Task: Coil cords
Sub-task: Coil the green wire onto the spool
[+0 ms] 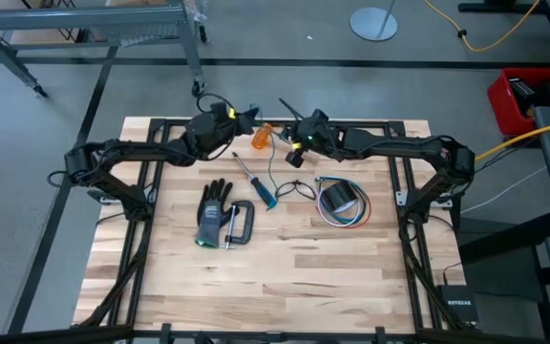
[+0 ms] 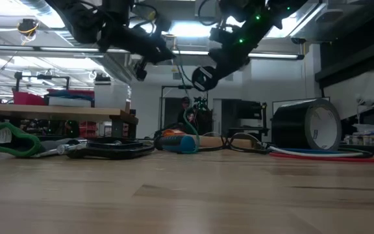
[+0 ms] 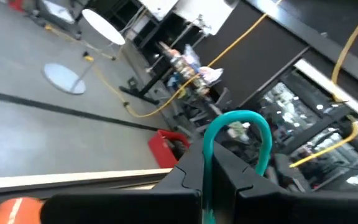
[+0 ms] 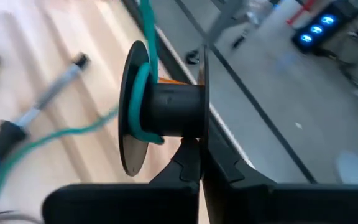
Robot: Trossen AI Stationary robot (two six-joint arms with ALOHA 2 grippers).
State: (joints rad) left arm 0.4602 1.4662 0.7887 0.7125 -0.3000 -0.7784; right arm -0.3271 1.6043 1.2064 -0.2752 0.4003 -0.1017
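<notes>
Teal-green cord (image 4: 143, 81) is wound round a black spool (image 4: 166, 112), clamped by the right gripper (image 4: 199, 163); its tail is pinched in the left gripper (image 3: 207, 171), both arms raised.

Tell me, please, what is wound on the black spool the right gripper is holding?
The teal-green cord is looped round the black spool, held by the shut right gripper, then trails to the table. How many turns lie behind the flange is hidden.

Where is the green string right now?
The teal cord is wound onto a black spool held up by the right gripper, its other end pinched in the left gripper, above the table's far edge.
</notes>
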